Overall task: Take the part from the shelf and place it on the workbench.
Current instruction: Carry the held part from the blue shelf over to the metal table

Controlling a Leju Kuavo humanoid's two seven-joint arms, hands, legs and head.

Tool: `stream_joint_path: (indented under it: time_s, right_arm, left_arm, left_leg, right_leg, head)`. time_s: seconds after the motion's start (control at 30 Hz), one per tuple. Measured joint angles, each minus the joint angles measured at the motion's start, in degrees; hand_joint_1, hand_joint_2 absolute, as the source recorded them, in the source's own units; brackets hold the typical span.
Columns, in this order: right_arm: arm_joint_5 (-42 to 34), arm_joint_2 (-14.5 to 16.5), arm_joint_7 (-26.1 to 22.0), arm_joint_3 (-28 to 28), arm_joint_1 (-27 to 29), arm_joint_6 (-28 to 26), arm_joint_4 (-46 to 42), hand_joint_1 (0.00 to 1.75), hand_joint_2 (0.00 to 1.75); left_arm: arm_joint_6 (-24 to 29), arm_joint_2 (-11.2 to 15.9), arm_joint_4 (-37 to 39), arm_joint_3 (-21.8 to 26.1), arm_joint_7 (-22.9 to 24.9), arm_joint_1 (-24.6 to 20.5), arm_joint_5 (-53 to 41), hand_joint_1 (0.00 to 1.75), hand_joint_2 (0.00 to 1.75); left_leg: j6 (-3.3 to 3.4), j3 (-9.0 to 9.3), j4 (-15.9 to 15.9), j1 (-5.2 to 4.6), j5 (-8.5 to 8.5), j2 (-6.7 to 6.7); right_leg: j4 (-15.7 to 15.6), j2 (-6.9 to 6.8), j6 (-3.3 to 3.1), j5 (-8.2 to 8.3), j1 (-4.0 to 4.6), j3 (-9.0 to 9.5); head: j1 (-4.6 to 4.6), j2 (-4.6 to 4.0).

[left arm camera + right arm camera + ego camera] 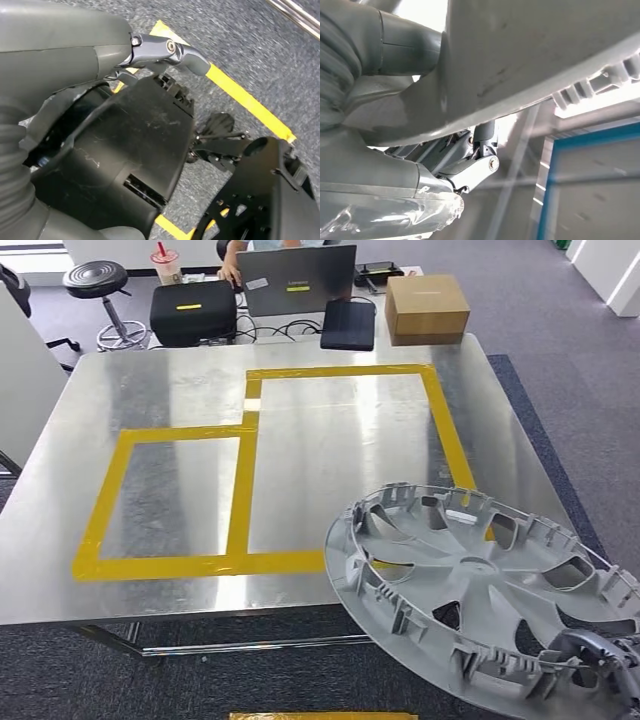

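Observation:
The part is a grey plastic wheel cover (468, 575), inner ribbed side up, tilted above the front right corner of the steel workbench (173, 390). Its far rim overlaps the near right corner of the larger yellow-taped rectangle (343, 370). My right hand (596, 655) grips the cover's near rim at the lower right. In the right wrist view the cover (546, 50) lies close against the thumb, with my right hand (471, 170) wrapped under it. My left hand (151, 52) hangs over the carpet, fingers stretched out and holding nothing.
A smaller taped rectangle (162, 495) lies on the bench's left half. Behind the bench stand a black case (192, 310), a laptop (298, 280), a black pad (349, 325) and a cardboard box (426, 308). A stool (98, 285) and a person (234, 265) are beyond.

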Motion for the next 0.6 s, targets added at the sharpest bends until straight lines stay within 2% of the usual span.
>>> stream_joint_path:
  time_s: [0.03, 0.07, 0.1, 0.13, 0.17, 0.2, 0.23, 0.27, 0.3, 0.33, 0.4, 0.43, 0.5, 0.53, 0.57, 0.6]
  right_arm:
    - [-0.56, -0.44, 1.42, 0.25, 0.11, 0.0, 0.02, 1.75, 1.75]
    - [-1.39, -0.97, 3.07, 0.48, 0.24, 0.01, 0.08, 1.75, 1.75]
    - [-2.69, -1.53, 4.96, 0.68, 0.4, 0.02, 0.17, 1.75, 1.75]
    - [-4.53, -2.18, 7.09, 0.86, 0.56, 0.18, 0.3, 1.75, 1.75]
    - [-6.7, -2.97, 9.29, 0.98, 0.77, 0.6, 0.46, 1.75, 1.75]
    - [-8.94, -3.84, 11.19, 1.0, 1.03, 1.22, 0.63, 1.75, 1.75]
    - [-10.93, -4.75, 12.62, 0.92, 1.35, 1.92, 0.81, 1.75, 1.75]
    - [-12.49, -5.65, 13.51, 0.75, 1.69, 2.54, 0.97, 1.75, 1.75]
    - [-13.54, -6.47, 13.86, 0.56, 2.02, 2.9, 1.08, 1.75, 1.75]
    - [-14.22, -7.19, 13.98, 0.41, 2.31, 3.09, 1.16, 1.75, 1.75]
    - [-14.85, -8.33, 14.05, 0.28, 2.56, 3.3, 1.32, 1.75, 1.75]
    - [-15.06, -8.72, 14.06, 0.27, 2.63, 3.39, 1.4, 1.75, 1.75]
    - [-16.31, -9.34, 14.28, 0.22, 2.83, 4.13, 1.47, 1.75, 1.75]
    - [-17.45, -9.63, 14.62, 0.13, 2.95, 5.06, 1.48, 1.75, 1.75]
    - [-18.97, -10.06, 15.1, -0.1, 2.97, 6.52, 1.51, 1.75, 1.75]
    - [-20.64, -10.58, 15.69, -0.5, 2.94, 8.41, 1.62, 1.75, 1.75]
  left_arm:
    - [0.5, 0.19, -0.19, -0.65, 0.17, -0.12, 0.84, 0.0, 1.75]
    - [0.96, 0.35, -0.39, -1.37, 0.27, -0.2, 1.75, 0.0, 1.75]
    - [1.42, 0.54, -0.6, -2.15, 0.35, -0.24, 2.63, 0.0, 1.75]
    - [1.87, 0.76, -0.85, -2.93, 0.39, -0.29, 3.42, 0.0, 1.75]
    - [2.31, 1.01, -1.21, -3.68, 0.43, -0.44, 4.12, 0.0, 1.75]
    - [2.7, 1.24, -1.58, -4.38, 0.5, -0.67, 4.72, 0.0, 1.75]
    - [3.04, 1.45, -1.93, -5.05, 0.62, -0.96, 5.24, 0.0, 1.75]
    - [3.28, 1.61, -2.23, -5.67, 0.74, -1.22, 5.71, 0.0, 1.75]
    - [3.45, 1.75, -2.45, -6.25, 0.86, -1.38, 6.02, 0.0, 1.75]
    - [3.53, 1.92, -2.61, -6.78, 0.92, -1.47, 6.19, 0.0, 1.75]
    - [3.67, 2.22, -2.94, -7.65, 0.94, -1.69, 6.26, 0.0, 1.75]
    - [3.72, 2.35, -3.09, -7.96, 0.94, -1.83, 6.31, 0.0, 1.75]
    - [3.83, 2.41, -3.4, -8.4, 0.97, -2.16, 6.79, 0.0, 1.75]
    - [3.96, 2.45, -3.52, -8.67, 0.99, -2.3, 7.23, 0.0, 1.75]
    - [4.19, 2.47, -3.6, -9.04, 0.99, -2.4, 7.84, 0.0, 1.75]
    - [4.48, 2.49, -3.67, -9.53, 0.99, -2.49, 8.49, 0.0, 1.75]
  left_leg:
    - [-0.3, -0.79, 1.57, 0.12, 0.47, -1.01]
    - [-0.49, -2.47, 4.16, 0.21, 0.62, -2.35]
    - [-0.54, -4.78, 7.47, 0.29, 0.07, -3.78]
    - [-0.54, -7.37, 10.86, 0.29, -1.26, -4.75]
    - [-0.53, -9.87, 13.65, 0.25, -3.13, -5.14]
    - [-0.48, -11.79, 15.22, 0.19, -4.78, -5.28]
    - [-0.35, -13.0, 15.37, 0.14, -5.48, -5.37]
    - [-0.17, -13.46, 14.03, 0.1, -4.62, -5.51]
    - [0.11, -13.39, 11.44, 0.09, -2.03, -6.0]
    - [0.46, -13.2, 8.22, 0.09, 1.81, -7.08]
    - [1.06, -13.23, 2.72, -0.14, 7.49, -9.34]
    - [1.24, -13.24, 1.49, -0.28, 8.71, -9.95]
    - [1.58, -12.63, 1.13, -0.39, 8.87, -9.29]
    - [1.86, -12.23, 1.05, -0.35, 8.74, -8.63]
    - [2.26, -11.84, 0.93, -0.3, 8.52, -7.93]
    - [2.6, -11.46, 0.82, -0.24, 8.23, -7.19]
  right_leg:
    - [-0.48, 0.73, -0.21, -0.1, -0.19, 0.34]
    - [-1.0, 1.51, -0.41, -0.17, -0.34, 0.95]
    - [-1.54, 2.25, -0.64, -0.29, -0.46, 1.51]
    - [-1.97, 3.0, -0.83, -0.49, -0.48, 2.05]
    - [-2.32, 3.79, -0.98, -0.77, -0.48, 2.65]
    - [-2.57, 4.6, -1.06, -1.15, -0.47, 3.33]
    - [-2.72, 5.45, -1.05, -1.62, -0.45, 4.11]
    - [-2.8, 6.29, -0.99, -2.14, -0.44, 4.93]
    - [-2.83, 7.11, -0.9, -2.71, -0.43, 5.77]
    - [-2.81, 7.89, -0.76, -3.25, -0.45, 6.44]
    - [-2.48, 9.46, -0.18, -4.51, -0.37, 7.08]
    - [-2.37, 10.18, 0.12, -5.17, -0.34, 7.19]
    - [-2.45, 11.1, 0.72, -6.2, -0.32, 7.51]
    - [-2.19, 10.17, 1.03, -6.59, -0.3, 7.69]
    - [-1.02, 8.46, 1.42, -7.32, -0.24, 7.2]
    - [1.44, 6.32, 1.82, -8.55, -0.18, 5.89]
  head:
    - [-0.02, 0.0]
    - [-0.08, 0.0]
    - [-0.13, 0.0]
    - [-0.16, 0.0]
    - [-0.14, 0.0]
    - [-0.13, 0.0]
    - [-0.11, 0.0]
    - [-0.11, 0.0]
    - [-0.13, 0.0]
    - [-0.11, 0.0]
    - [-0.2, 0.0]
    - [-0.22, 0.0]
    - [-0.25, 0.0]
    - [-0.17, 0.0]
    - [-0.02, 0.0]
    - [0.09, 0.0]
